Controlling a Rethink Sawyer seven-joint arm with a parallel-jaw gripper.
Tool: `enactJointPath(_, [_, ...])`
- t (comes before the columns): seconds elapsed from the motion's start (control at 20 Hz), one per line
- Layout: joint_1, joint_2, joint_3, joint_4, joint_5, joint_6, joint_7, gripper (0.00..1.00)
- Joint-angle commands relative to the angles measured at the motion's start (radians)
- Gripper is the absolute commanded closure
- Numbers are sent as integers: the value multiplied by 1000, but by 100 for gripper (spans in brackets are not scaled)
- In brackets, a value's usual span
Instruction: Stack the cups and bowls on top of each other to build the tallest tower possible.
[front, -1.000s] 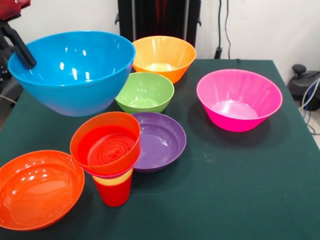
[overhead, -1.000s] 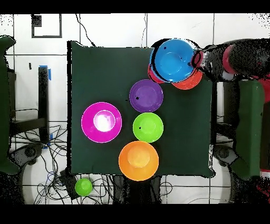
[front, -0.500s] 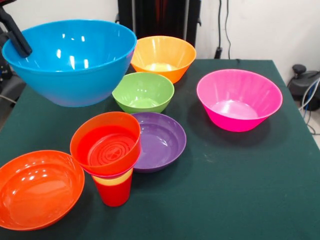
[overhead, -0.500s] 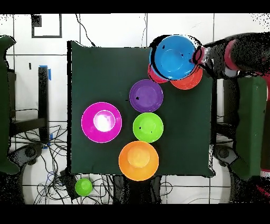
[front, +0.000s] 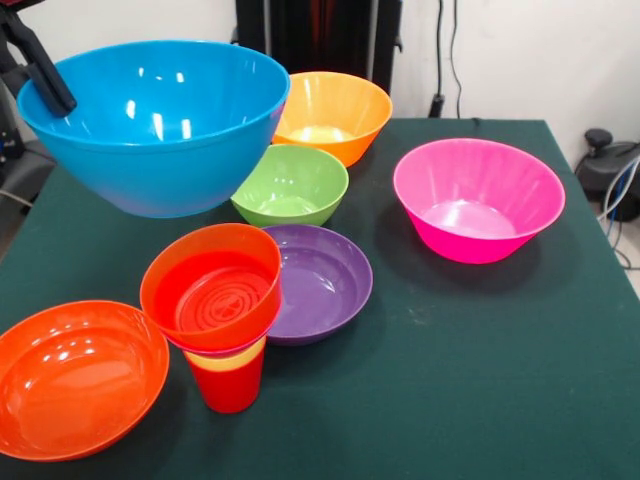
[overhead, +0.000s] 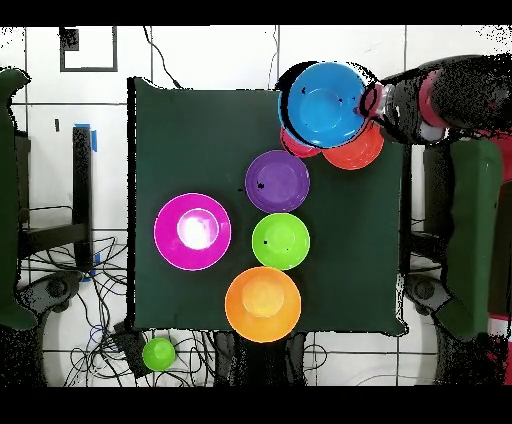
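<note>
At the left of the front view, the black tool (front: 45, 80) holds the big blue bowl (front: 155, 125) by its rim, one finger inside the wall. This bowl is glossy, deep and empty, and it hangs in the air above the green surface (front: 480, 380). Below it, at the near left corner, a wide orange-red bowl (front: 75, 375) lies empty. Just beside it stands the tower (front: 215, 310): a red cup at the base, a yellow band and a thin pink rim above it, and an orange bowl on top, whose bottom shows ribbed rings. The flat purple bowl (front: 318, 282) touches the tower and is empty. Behind it come the green bowl (front: 290, 185) and the light orange bowl (front: 332, 113), both empty. At the right, well apart, sits the magenta-pink bowl (front: 478, 198), also empty.
</note>
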Motion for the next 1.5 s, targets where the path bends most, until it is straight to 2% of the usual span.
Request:
enactJointPath(0.05, [54, 51, 8, -24, -61, 32, -282, 100])
enactJointPath(1.0, [37, 92, 8, 11, -90, -69, -295, 100])
enactJointPath(1.25, [56, 119, 7, -34, -99, -64, -295, 100])
enactJointPath(1.5, [55, 133, 7, -35, -105, -86, -297, 100])
